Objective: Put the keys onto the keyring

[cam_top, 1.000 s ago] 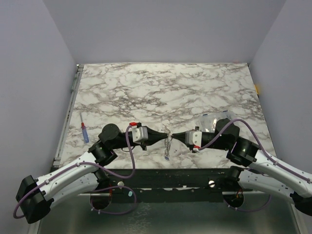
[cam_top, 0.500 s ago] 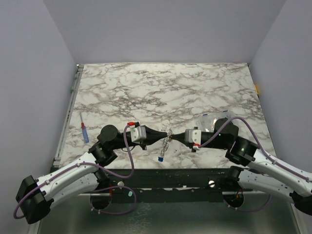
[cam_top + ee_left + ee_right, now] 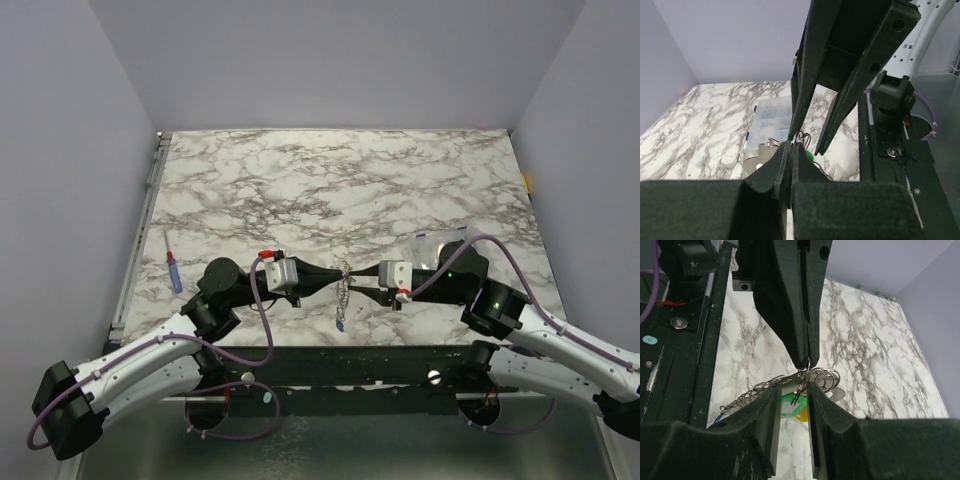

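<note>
The keyring [image 3: 345, 271] is near the middle of the worktop's [image 3: 340, 180] near edge, between the left fingers [image 3: 322, 275] on its left and the right fingers [image 3: 368, 273] on its right. The two sets meet tip to tip at it. Its chain [image 3: 342, 298] runs from it toward the near edge. The keys [image 3: 791, 409] hang beneath the ring. The box [image 3: 432, 245] lies on the worktop just behind the right fingers, toward the right edge. The screwdriver [image 3: 174, 271] lies by the left edge, well apart from everything else.
</note>
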